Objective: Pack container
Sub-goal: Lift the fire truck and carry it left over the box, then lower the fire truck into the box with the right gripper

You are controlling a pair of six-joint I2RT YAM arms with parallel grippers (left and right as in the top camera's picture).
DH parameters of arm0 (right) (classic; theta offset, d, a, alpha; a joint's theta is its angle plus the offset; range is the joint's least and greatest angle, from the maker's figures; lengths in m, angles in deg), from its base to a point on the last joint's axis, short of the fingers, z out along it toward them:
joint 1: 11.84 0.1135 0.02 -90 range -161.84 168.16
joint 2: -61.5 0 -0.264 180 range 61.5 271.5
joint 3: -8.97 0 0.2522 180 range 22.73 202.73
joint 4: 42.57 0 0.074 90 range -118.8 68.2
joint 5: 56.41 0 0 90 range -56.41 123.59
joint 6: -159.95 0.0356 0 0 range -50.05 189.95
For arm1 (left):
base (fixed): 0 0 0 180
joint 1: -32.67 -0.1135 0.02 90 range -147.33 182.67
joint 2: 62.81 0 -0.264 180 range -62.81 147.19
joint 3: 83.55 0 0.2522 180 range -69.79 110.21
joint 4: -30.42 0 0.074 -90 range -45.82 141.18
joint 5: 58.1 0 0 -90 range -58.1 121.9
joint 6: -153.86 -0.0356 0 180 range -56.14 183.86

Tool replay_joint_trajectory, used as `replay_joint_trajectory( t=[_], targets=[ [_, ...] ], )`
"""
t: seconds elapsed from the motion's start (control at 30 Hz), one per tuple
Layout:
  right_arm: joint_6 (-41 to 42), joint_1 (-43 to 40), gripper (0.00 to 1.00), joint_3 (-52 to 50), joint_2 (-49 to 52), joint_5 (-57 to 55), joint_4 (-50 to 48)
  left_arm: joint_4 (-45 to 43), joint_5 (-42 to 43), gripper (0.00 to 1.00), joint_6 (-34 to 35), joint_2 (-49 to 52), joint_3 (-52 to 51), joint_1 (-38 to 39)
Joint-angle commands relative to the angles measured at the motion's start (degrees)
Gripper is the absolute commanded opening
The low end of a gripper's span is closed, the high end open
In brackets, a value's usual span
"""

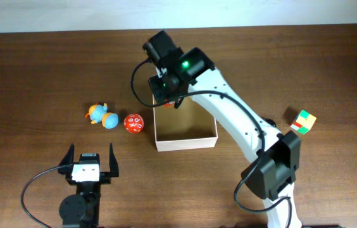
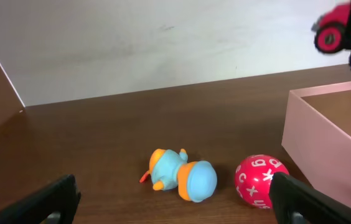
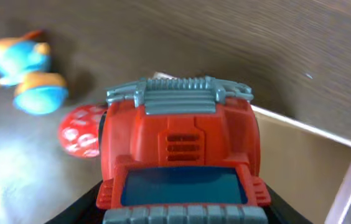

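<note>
Red toy truck point(image 3: 178, 155) is hanging over the far edge of the container point(image 1: 187, 143), jaws of the right gripper point(image 1: 166, 96) grasping it. Left gripper point(image 1: 91, 152) is sitting low, jaws released.

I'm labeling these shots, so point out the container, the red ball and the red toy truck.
container point(image 1: 187, 144), overhead view, white front wall.
red ball point(image 1: 133, 123), overhead view, its top.
red toy truck point(image 3: 178, 134), right wrist view, its red hood.
</note>
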State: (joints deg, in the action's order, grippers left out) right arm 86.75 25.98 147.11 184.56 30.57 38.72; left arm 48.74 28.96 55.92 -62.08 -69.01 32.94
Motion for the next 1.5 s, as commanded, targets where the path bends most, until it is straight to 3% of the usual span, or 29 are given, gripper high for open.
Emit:
replay_joint_trajectory(
  t=[0.0, 0.67, 1.0, 1.17, 1.47],
  targets=[
    [9.0, 0.4, 0.54, -4.4, 0.1, -6.7, -2.4, 0.0, 0.6, 0.99, -0.7, -0.4, -0.3, 0.2],
    [16.7, 0.5, 0.53, -18.7, 0.1, -1.5, -18.1, 0.0, 0.6, 0.99, -0.7, -0.4, -0.3, 0.2],
    [16.7, 0.5, 0.54, -19.1, 0.2, -1.5, -19.6, 0.0, 0.6, 0.99, -0.7, -0.4, -0.3, 0.2],
    [16.7, 0.5, 0.64, -19.1, 0.2, -1.5, -19.6, 0.0, 0.6, 0.99, -0.7, -0.4, -0.3, 0.2],
    [15.5, 0.5, 0.64, -19.1, 0.2, -1.5, -19.4, 0.0, 0.6, 0.99, -0.7, -0.4, -0.3, 0.2]
  ],
)
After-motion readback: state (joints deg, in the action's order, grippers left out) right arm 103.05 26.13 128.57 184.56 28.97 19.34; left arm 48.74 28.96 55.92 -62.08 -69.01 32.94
